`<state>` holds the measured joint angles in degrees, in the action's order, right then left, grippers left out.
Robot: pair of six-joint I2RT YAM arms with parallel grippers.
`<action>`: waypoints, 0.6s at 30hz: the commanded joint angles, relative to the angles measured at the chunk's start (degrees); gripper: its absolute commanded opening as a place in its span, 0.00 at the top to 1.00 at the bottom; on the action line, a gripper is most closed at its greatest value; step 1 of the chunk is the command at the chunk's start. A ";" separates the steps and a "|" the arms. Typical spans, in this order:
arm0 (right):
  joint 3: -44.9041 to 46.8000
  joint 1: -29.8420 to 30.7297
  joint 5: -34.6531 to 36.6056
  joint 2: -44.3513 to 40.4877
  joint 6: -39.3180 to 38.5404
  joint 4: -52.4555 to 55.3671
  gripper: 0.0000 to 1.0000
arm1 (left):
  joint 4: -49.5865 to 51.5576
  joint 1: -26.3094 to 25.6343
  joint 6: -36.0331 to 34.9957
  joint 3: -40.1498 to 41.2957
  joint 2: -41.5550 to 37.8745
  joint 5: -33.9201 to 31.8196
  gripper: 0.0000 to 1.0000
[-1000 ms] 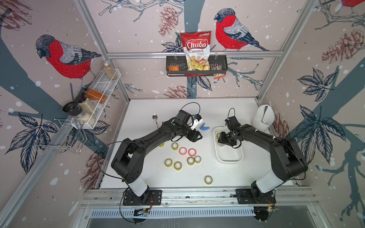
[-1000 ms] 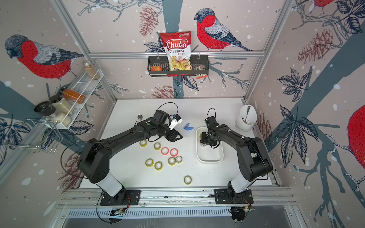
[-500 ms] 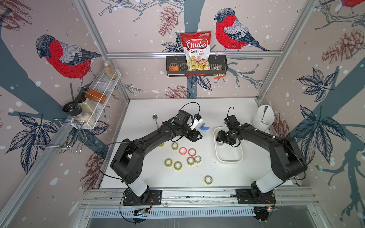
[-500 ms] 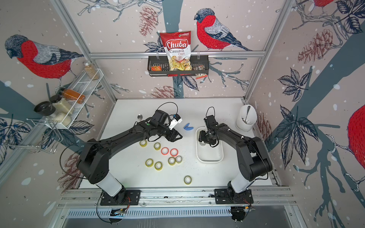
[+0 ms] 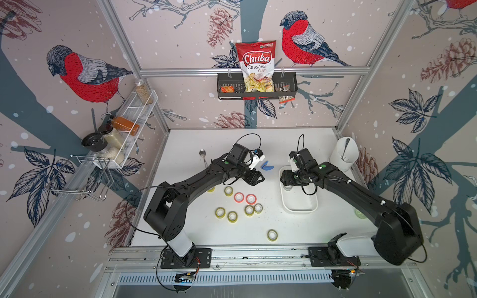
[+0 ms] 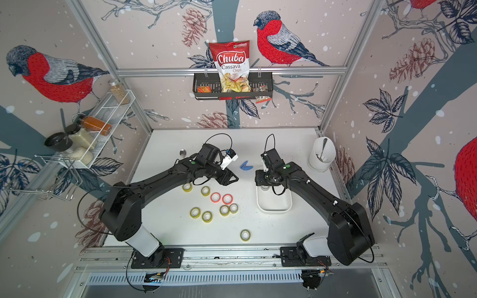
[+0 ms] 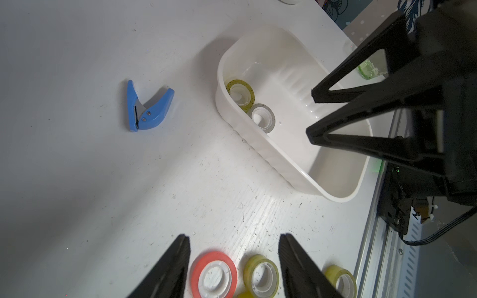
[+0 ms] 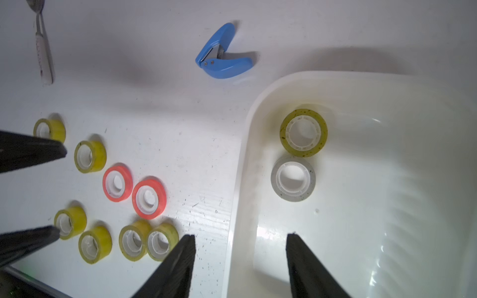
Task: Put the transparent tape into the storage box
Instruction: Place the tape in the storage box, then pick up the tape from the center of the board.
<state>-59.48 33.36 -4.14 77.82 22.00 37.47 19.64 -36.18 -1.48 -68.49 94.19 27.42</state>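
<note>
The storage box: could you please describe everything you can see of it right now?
The storage box is a shallow white tub of glossy plastic, rectangular with rounded corners, a thick rim and faintly ribbed walls. It sits flat on the white table. Two tape rolls lie flat at one end, side by side: a yellowish roll and a greyish clear roll. The right gripper hovers open over its rim, empty.

storage box (image 8: 400, 144): two tape rolls (image 8: 293, 196) inside | loose rolls (image 8: 103, 240): table (image 5: 219, 237), left of box
</note>
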 commanded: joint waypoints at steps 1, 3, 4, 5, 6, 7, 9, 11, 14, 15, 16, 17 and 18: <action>-1.10 3.01 0.93 -1.56 -4.44 4.73 0.38 | -1.45 0.63 0.63 0.60 -0.91 1.33 0.41; -1.42 5.49 0.73 -2.36 -5.33 6.27 0.37 | -1.91 1.63 1.12 1.19 -1.49 1.35 0.40; -1.42 6.40 0.28 -2.67 -5.52 6.85 0.37 | -2.00 2.08 1.36 1.41 -1.83 1.37 0.41; -1.47 7.59 -0.17 -2.96 -5.57 7.44 0.37 | -2.20 2.71 1.60 1.62 -2.19 1.48 0.40; -1.50 9.05 -0.57 -3.20 -5.57 7.90 0.37 | -2.48 3.31 1.81 1.94 -2.59 1.72 0.41; -1.43 10.27 -0.84 -3.34 -5.43 8.20 0.37 | -2.64 3.80 1.99 2.17 -2.89 1.80 0.41; -1.29 13.26 -1.24 -3.38 -4.91 9.14 0.37 | -2.83 4.53 2.16 2.37 -3.23 1.47 0.40; -1.09 16.10 -1.40 -3.25 -4.25 9.92 0.37 | -2.71 4.89 2.18 2.39 -3.36 1.35 0.41; -0.40 20.36 -1.79 -2.56 -2.79 10.96 0.36 | -2.69 5.25 2.27 2.44 -3.40 1.23 0.40; 0.00 21.90 -1.89 -2.20 -2.23 11.17 0.36 | -2.71 5.47 2.36 2.46 -3.47 1.27 0.41; 0.30 23.17 -1.88 -1.96 -1.64 11.36 0.36 | -2.76 5.66 2.47 2.55 -3.53 1.26 0.40; 0.73 24.64 -1.92 -1.60 -0.99 11.40 0.36 | -2.92 5.78 2.62 2.65 -3.59 1.30 0.40; 1.19 25.94 -1.84 -1.30 -0.13 11.41 0.36 | -3.01 6.12 2.90 2.74 -3.66 1.47 0.40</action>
<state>-59.11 56.97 -5.48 75.90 19.40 46.89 18.22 -30.65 1.17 -65.93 91.09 28.34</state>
